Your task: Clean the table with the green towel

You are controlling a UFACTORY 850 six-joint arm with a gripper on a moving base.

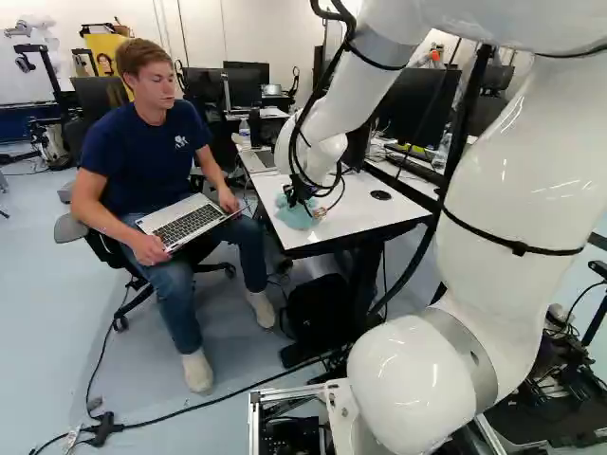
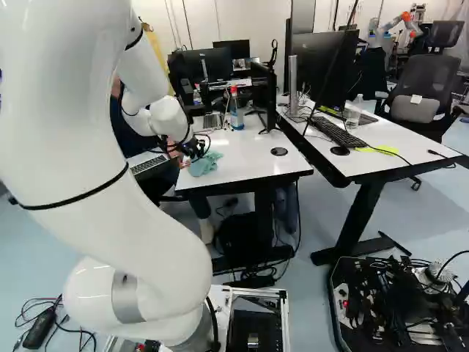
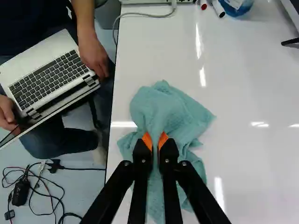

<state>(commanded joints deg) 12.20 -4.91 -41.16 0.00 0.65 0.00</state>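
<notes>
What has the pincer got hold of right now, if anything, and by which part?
The green towel: the pincer pinches a bunched fold near its middle, with the rest spread crumpled on the white table.

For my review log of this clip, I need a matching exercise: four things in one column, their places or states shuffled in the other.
1. Green towel
2. End effector
3. Nearer laptop
4. Bottle

A. On a seated person's lap
B. Upright, red-topped, towards the table's far end
C. Bunched up near the table's edge
D. Closed on a fold of cloth

Pairs: 1-C, 2-D, 3-A, 4-B
</notes>
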